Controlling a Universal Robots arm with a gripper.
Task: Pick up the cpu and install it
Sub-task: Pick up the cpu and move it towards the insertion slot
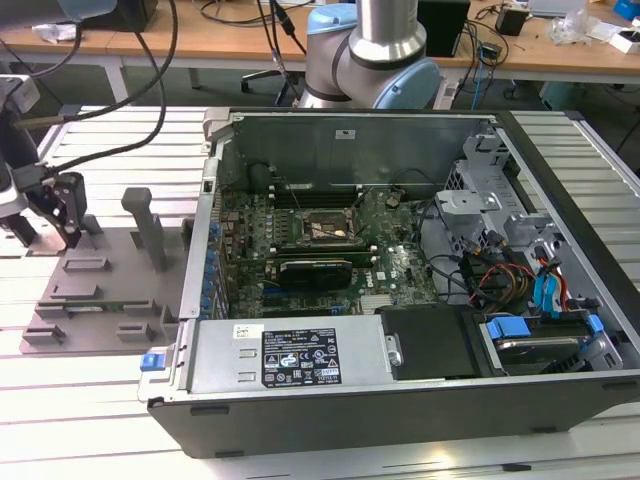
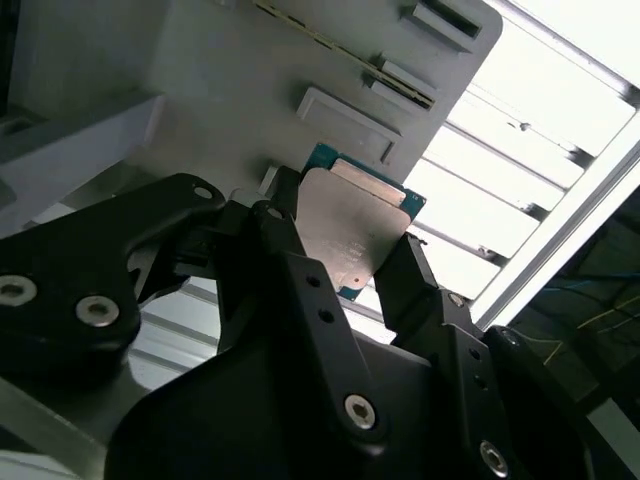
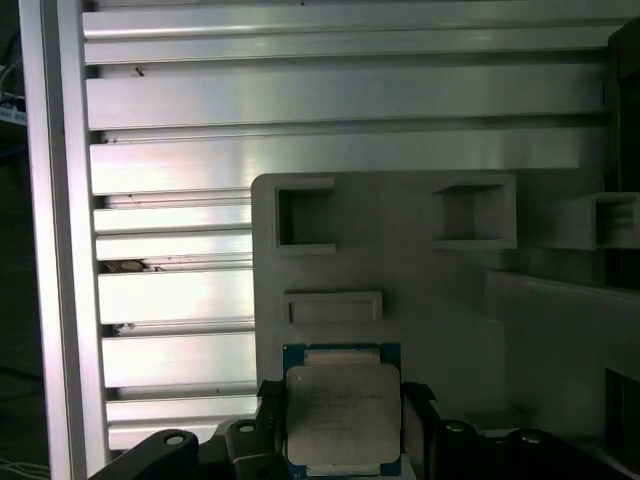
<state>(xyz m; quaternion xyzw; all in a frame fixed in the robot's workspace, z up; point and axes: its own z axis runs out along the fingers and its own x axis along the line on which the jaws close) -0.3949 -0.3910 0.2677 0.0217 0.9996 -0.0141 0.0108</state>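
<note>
over the grey fixture tray (image 1: 110, 250), at the exterior view's left, the 2 fingers (image 2: 412, 285) clamp the cpu (image 2: 350, 225) by its opposite edges. the hold is thin; i judge a small tilt or slip can drop it, or seat it crooked in the socket (image 1: 325, 228).

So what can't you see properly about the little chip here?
Chip, one edge: first wrist view, cut off by the picture's border.
Chip, two sides: second wrist view, covered by the black gripper.
Chip on the grey tray or lifted: both wrist views, its underside is hidden.
Socket in the computer: exterior view, too small to judge.
</note>
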